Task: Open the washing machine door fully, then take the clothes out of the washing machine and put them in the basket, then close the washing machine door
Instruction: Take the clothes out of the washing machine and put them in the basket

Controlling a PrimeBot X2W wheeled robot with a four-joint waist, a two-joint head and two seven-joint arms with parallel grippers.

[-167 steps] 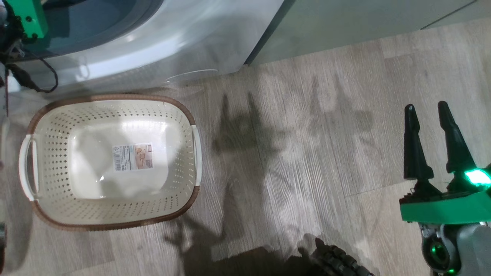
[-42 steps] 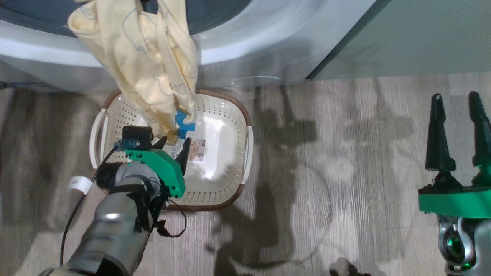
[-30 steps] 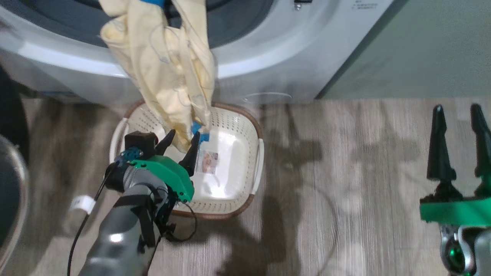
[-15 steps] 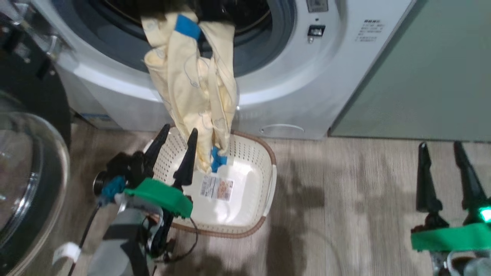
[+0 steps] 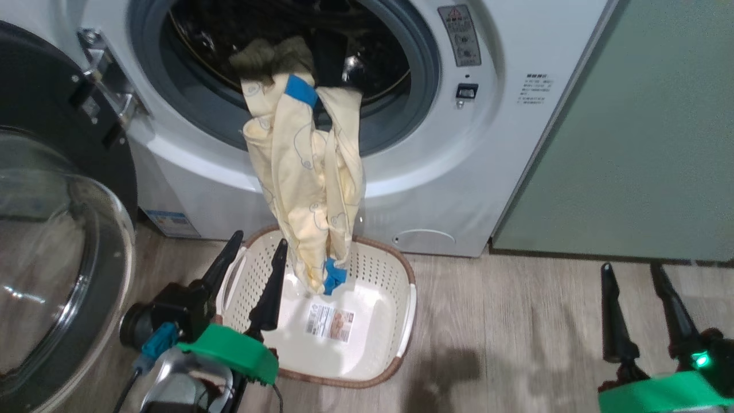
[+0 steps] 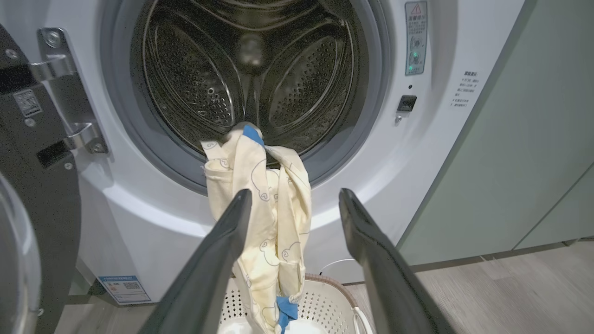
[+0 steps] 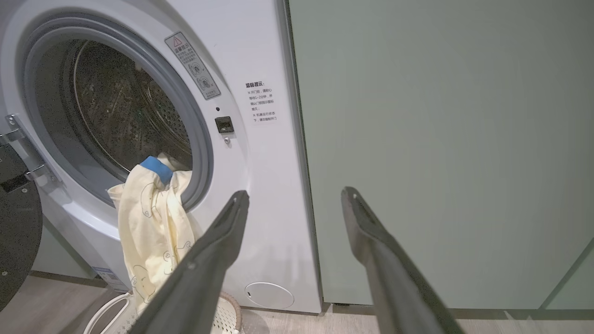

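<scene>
Left claw (image 5: 258,239) off clothes (image 5: 309,189) now, wide open, empty; right claw (image 5: 631,268) same.

The yellow clothes (image 6: 260,222) hang out of the washing machine (image 6: 417,153) down into the basket (image 6: 325,297). The left gripper (image 6: 294,197) is wide open, holding nothing.

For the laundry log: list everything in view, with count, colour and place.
washing machine: one, white, behind basket
door: one, black rim with clear glass, open at left
clothes: one bunch, cream-yellow with blue patches, hanging from machine into basket
basket: one, cream with brown rim, floor before machine
cabinet: one, pale green, right of machine
floor: grey wood grain, foreground
left gripper: one, dark, open, beside basket
right gripper: one, dark, open, lower right
</scene>
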